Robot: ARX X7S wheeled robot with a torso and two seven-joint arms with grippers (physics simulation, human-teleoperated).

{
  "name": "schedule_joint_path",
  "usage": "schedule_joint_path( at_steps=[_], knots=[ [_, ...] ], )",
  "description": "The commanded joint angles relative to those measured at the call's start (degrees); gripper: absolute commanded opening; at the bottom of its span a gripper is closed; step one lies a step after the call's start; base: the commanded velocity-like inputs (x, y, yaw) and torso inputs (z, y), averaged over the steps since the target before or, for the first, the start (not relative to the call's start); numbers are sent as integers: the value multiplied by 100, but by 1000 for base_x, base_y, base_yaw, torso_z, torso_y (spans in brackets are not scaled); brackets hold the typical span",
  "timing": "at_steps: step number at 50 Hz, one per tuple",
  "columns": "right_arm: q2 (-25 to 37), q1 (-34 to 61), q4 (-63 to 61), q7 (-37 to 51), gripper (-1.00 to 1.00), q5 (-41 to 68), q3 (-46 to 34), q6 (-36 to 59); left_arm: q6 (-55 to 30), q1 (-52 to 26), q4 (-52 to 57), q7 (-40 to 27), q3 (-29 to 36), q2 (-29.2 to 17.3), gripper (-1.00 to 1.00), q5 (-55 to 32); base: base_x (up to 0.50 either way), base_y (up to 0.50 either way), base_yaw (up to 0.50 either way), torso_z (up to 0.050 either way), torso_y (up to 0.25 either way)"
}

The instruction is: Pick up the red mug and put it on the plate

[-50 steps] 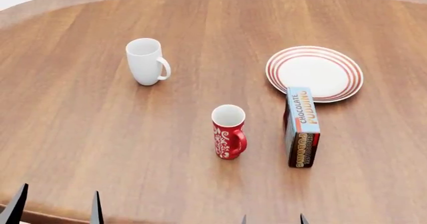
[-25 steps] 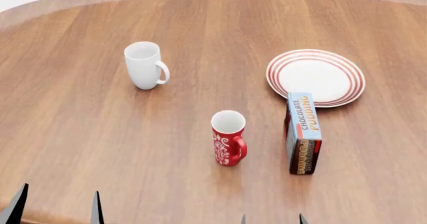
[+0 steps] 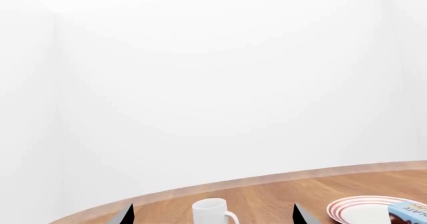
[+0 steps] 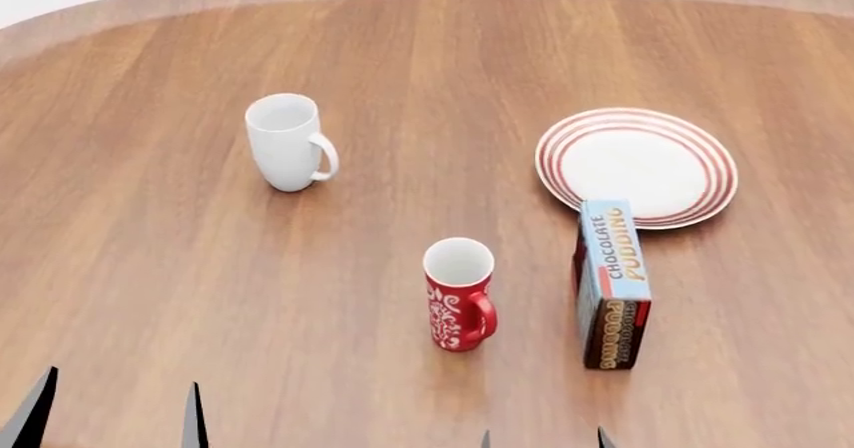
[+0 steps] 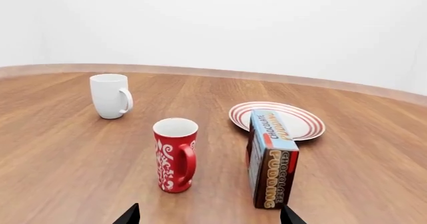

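I am sitting at the very start of this job, with nothing yet lifted: the red mug (image 4: 461,293) is standing upright and untouched on the table (image 4: 160,268), toward the near edge and roughly midway across it, and the plate (image 4: 637,166) is lying bare farther back toward the right edge. A pudding box (image 4: 611,282) is standing on its side between the two, just beside the mug's right and with its far end touching or overlapping the plate's near rim, so I am judging that it may be getting in the way of a straight carry. A white mug (image 4: 286,141) is waiting well apart, back toward the left. My right gripper (image 5: 209,215) is holding its fingers spread wide with nothing between them; in the right wrist view its tips are framing the mug and box from the near side, with the mug ahead of it and clear of both fingers. My left gripper (image 3: 212,215) is likewise gaping and empty, pointing toward the white mug rather than the red one. Everything is remaining to be done: I am still needing to reach in, close on the mug, lift it past the box and set it down on the plate.
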Motion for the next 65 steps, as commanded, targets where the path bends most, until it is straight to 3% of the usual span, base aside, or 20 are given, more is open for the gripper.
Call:
schedule_joint_path(
  at_steps=[1,65],
  knots=[
    [29,-4,-37,35,100,10,-34,38,-5,-6,2,-27,32,-22,100,-6,82,27,0,0,0],
    [128,35,5,170,100,173,-157,-25,3,-42,-2,-145,199,-124,100,-83,109,10,0,0,0]
  ],
)
